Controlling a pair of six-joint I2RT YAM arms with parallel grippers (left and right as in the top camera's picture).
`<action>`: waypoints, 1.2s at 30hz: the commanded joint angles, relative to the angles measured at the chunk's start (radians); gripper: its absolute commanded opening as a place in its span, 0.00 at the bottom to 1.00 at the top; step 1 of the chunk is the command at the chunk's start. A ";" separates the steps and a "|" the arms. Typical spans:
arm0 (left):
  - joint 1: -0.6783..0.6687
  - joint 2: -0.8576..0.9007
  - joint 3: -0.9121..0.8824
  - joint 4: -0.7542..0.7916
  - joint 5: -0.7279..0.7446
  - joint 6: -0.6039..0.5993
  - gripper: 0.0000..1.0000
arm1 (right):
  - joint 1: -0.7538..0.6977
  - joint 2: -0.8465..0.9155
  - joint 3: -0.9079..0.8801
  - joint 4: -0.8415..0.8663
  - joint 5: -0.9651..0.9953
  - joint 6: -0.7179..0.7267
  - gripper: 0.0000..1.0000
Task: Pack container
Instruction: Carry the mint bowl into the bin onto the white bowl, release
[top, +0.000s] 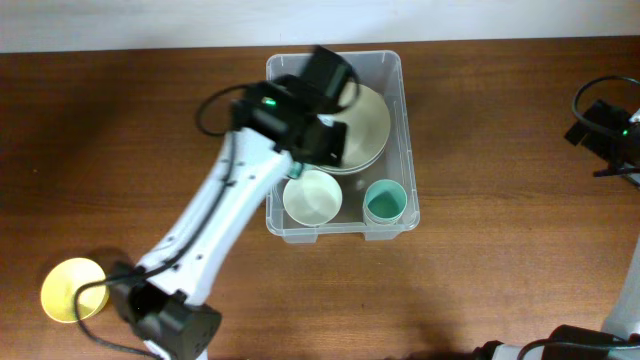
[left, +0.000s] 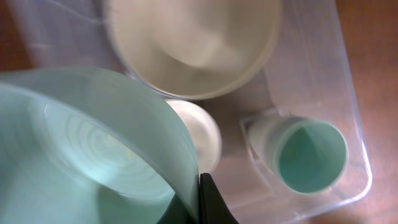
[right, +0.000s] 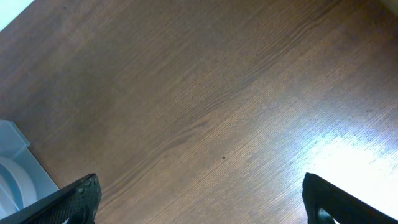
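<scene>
Clear container (top: 404, 120) at the far middle of the worktop (top: 500, 250), holding stacked cream plates (top: 372, 125), a cream bowl (top: 312, 197) and a teal cup (top: 385, 203). Above it, the left tool (left: 200, 198) pinches the rim of a pale green bowl (left: 93, 155). It is best lowered level into the cream bowl, away from the cup, before release. The right tool (right: 199, 205) hangs wide open, holding nothing, off to the right

From overhead I look straight down on the whole desk (top: 100, 150). My left wrist view sits close above the container (left: 354, 124), which overhead shares; my right wrist view faces the desk closely, far right.
</scene>
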 joint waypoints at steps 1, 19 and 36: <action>-0.048 0.080 -0.009 -0.014 -0.004 0.003 0.01 | -0.004 0.003 0.008 -0.002 -0.002 0.005 0.99; -0.059 0.292 0.007 -0.102 0.003 -0.017 0.67 | -0.004 0.003 0.008 -0.001 -0.002 0.005 0.99; 0.499 -0.235 0.111 -0.366 -0.287 -0.148 0.72 | -0.004 0.003 0.008 -0.001 -0.002 0.005 0.99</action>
